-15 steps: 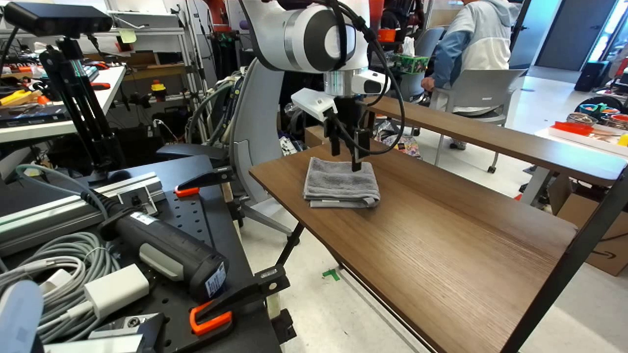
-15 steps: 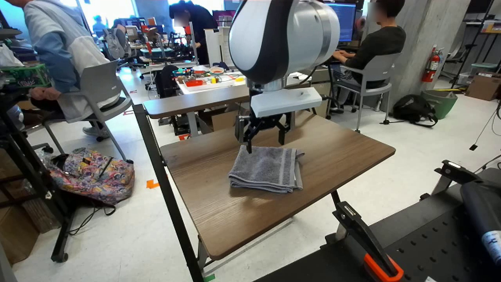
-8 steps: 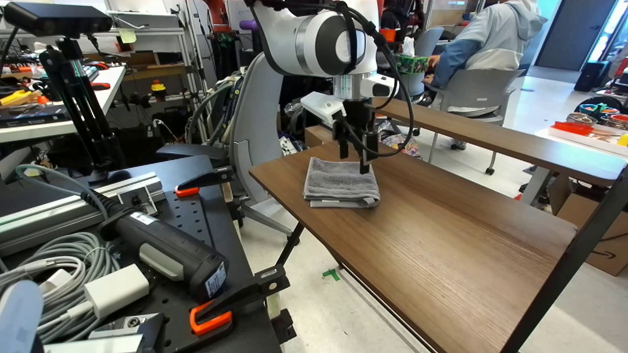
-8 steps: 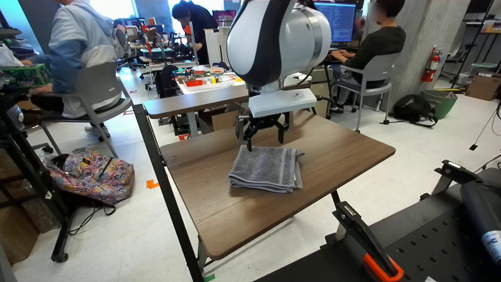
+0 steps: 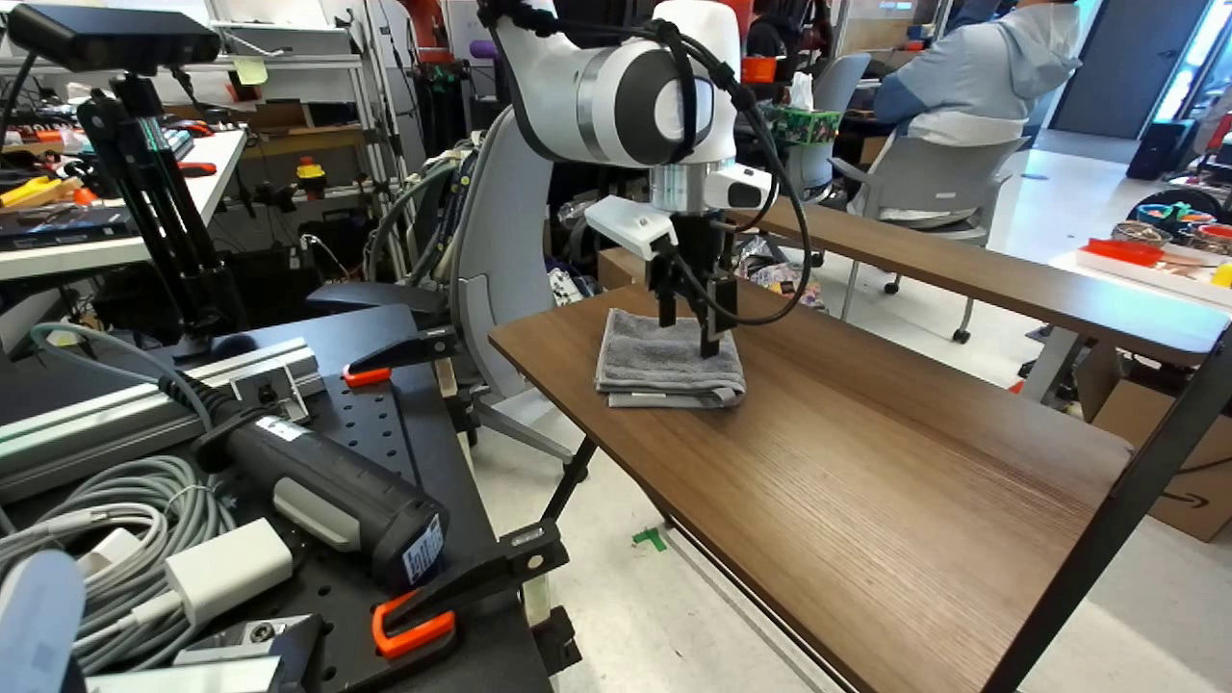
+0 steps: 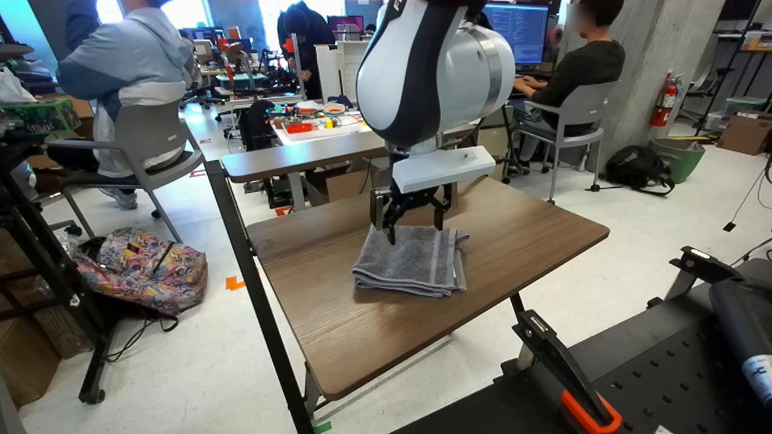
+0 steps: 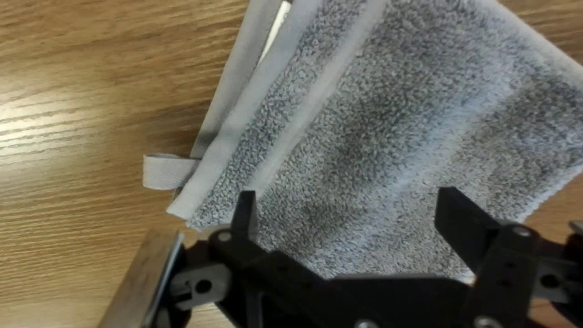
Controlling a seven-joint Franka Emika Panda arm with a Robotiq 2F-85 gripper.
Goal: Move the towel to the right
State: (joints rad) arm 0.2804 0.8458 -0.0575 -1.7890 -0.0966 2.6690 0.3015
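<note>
Surroundings logged first: with the towel (image 5: 640, 366) as dial centre in an exterior view, you have a raised shelf (image 5: 1001, 274) at 2 to 3 o'clock, a black post (image 5: 1107, 525) at 4, a black bench (image 5: 371, 423) at 8 with two clamps (image 5: 520, 556) and one handheld tool (image 5: 337, 481), and one grey office chair (image 5: 500, 226) at 10. There the gripper (image 5: 688, 340) stands over the towel and blocks your sight of it between 12 and 2 o'clock. Compared with half a second ago: your gripper sits lower; the towel lies where it did, folded flat on the table (image 5: 866, 462); the seated person in the hoodie (image 5: 982, 77) has changed posture. Gripper: jaws wide apart, holding nothing; both fingers (image 7: 462, 223) show over the towel in your wrist view, and you cannot tell whether the tips touch it. Count: one towel, with one loop (image 7: 166, 173) sticking out at 9 o'clock in the wrist view; one gripper with two fingers; two clamps; one raised shelf.
</note>
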